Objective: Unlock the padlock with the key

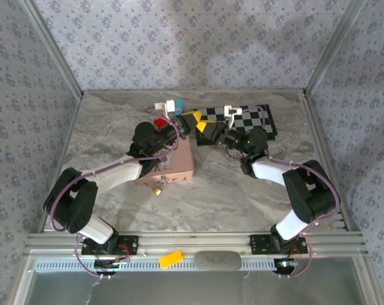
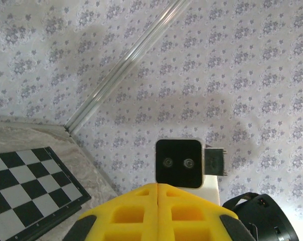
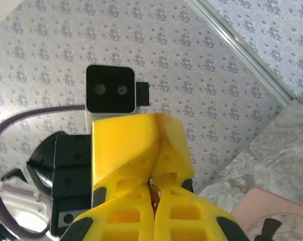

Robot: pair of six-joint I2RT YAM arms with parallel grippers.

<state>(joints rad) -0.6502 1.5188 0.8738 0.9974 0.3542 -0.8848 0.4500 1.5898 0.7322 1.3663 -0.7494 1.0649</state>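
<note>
— Where is the padlock [image 1: 159,188]?
— It lies at the 6 o'clock edge of the pink box [image 1: 173,164], well apart from both grippers.
— And the grippers?
— They meet tip to tip near the box's 1 o'clock corner. The left gripper [image 1: 193,118] has its fingers pressed tight together. The right gripper [image 1: 203,127] is clenched too, with a thin dark bit [image 3: 152,193] between its tips. It may be the key, but it is too small to tell.
— What is beside them?
— A checkerboard [image 1: 246,121], at 3 o'clock.

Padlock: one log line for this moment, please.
padlock: at pink box near edge, no gripper on it | left gripper: shut | right gripper: shut, tip-to-tip with left
</note>
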